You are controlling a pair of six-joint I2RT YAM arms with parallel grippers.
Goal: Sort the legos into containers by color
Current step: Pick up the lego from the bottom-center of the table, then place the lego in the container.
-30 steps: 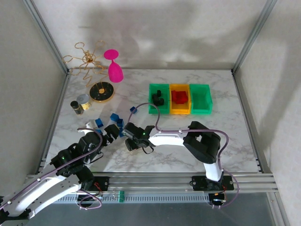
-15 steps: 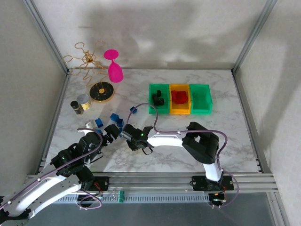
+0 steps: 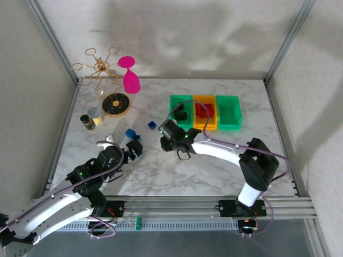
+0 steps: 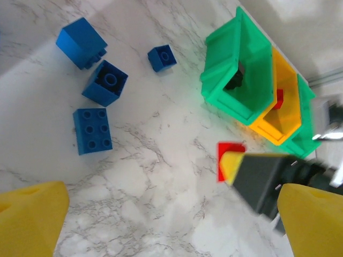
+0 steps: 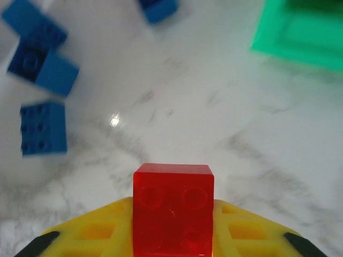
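My left gripper (image 4: 171,206) hangs over the near left part of the marble table (image 3: 177,176). Its two yellow fingers (image 4: 32,225) stand wide apart and there is nothing between them. A bit farther out, four blue legos (image 4: 105,82) lie on the table. Three of them sit close in a bunch. One small blue lego (image 4: 162,57) lies off to the right, closer to the bins. To the right of the blue ones is my right gripper (image 5: 173,227), out in the middle of the table. It is squeezed tight on a red lego (image 5: 173,198). The red lego sits between my yellow fingers with its round bumps facing my wrist camera. It is just near of the bins and is not in any of them. At the far right side, three bins stand in a row, touching side by side. The left green bin (image 3: 181,99) has black legos (image 3: 180,113) in it. The orange bin (image 3: 204,127) in the middle has more red legos (image 3: 203,110) in it. The right green bin (image 3: 229,126) stands at the right end of the row.
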